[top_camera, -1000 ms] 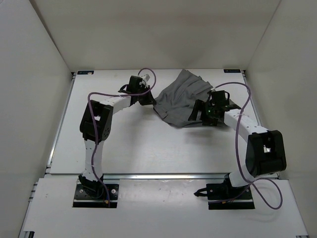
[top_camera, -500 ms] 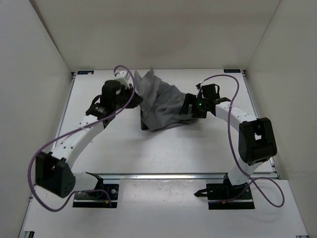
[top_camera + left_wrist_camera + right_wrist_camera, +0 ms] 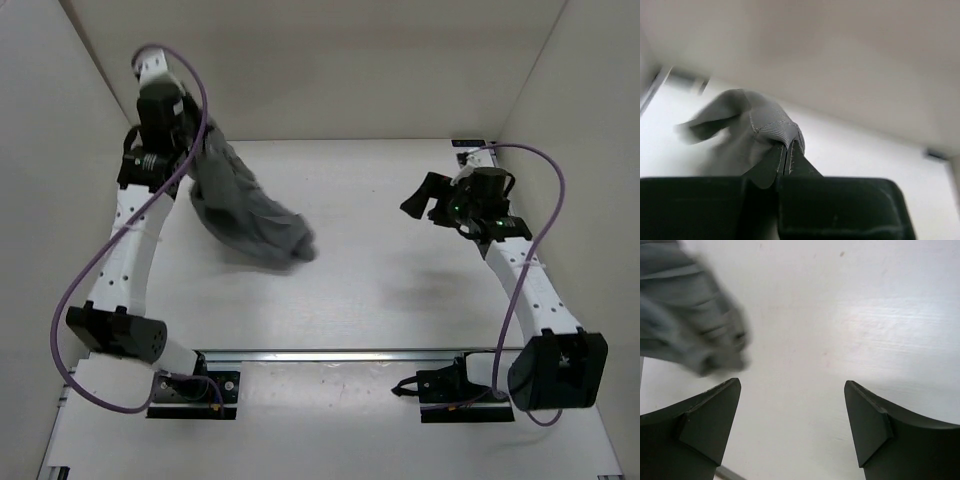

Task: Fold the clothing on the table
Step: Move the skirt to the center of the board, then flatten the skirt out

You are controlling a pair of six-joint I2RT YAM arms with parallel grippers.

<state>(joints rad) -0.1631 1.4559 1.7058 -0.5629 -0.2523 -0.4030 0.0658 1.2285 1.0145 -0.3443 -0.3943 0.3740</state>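
The grey clothing (image 3: 245, 210) hangs bunched from my left gripper (image 3: 196, 136), which is raised high at the far left. Its lower end (image 3: 290, 245) is at or just above the white table (image 3: 380, 300); contact cannot be told. The left wrist view shows the left gripper (image 3: 788, 146) shut on a stitched grey hem (image 3: 775, 129), with the rest of the cloth trailing off to the left. My right gripper (image 3: 424, 196) hovers open over the table's right side, well clear of the cloth. In the right wrist view the right gripper (image 3: 792, 390) holds nothing, and the clothing (image 3: 690, 315) is a blur at the upper left.
White walls (image 3: 90, 110) close in the table on the left, back and right. A metal rail (image 3: 340, 354) runs along the near edge. Purple cables (image 3: 548, 190) loop off both arms.
My left arm has swung up and to the left, dragging and lifting the clothing from the back middle of the table. My right gripper has drawn back to the right, away from the cloth.
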